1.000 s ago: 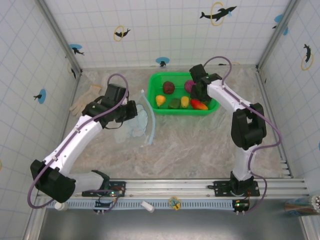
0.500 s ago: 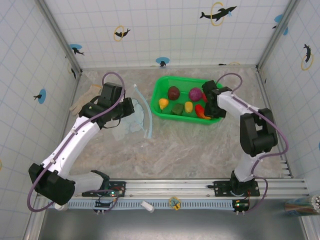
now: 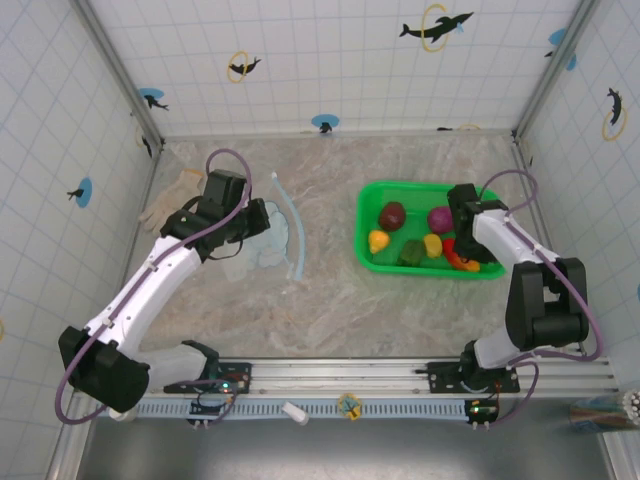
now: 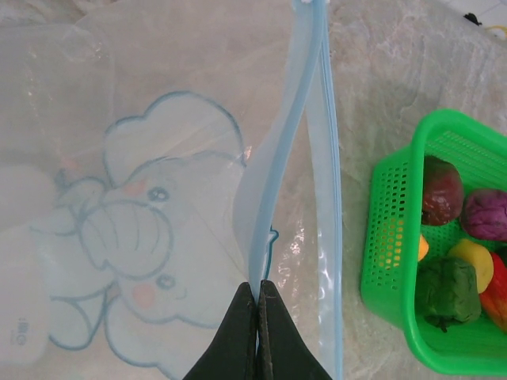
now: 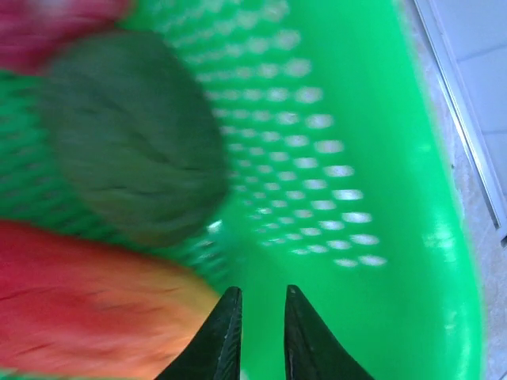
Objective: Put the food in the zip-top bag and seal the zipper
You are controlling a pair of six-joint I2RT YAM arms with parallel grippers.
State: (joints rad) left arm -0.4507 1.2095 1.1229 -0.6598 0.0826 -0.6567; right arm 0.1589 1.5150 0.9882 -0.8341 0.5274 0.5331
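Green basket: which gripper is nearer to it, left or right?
Right. The right gripper reaches into the green basket; the left gripper is apart from it, over the bag, shut on the zipper.

Zip-top bag (image 4: 142,198): clear plastic, printed elephant in pale-blue outline with pink cheeks.
Zipper (image 4: 281,158): pale-blue strip.
Basket (image 4: 388,237): bright green, mesh pattern of small holes.
Inside it food: maroon piece (image 4: 442,190), purple piece (image 4: 485,214), yellow piece (image 4: 469,257), dark green piece (image 4: 447,289), red piece (image 4: 497,289) going to orange.
Table (image 3: 400,320): beige-grey marble pattern.
Walls (image 3: 330,70): white, thin blue grid lines, black dolphin stickers (image 3: 436,25) with yellow rings, blue round spots (image 3: 150,97).
Glove (image 3: 170,197): off-white.
Left arm (image 3: 150,285), right arm (image 3: 500,235): white with black joints.
Cable (image 3: 228,151): purple.
Left gripper (image 4: 257,286), right gripper (image 5: 257,297): black fingers.
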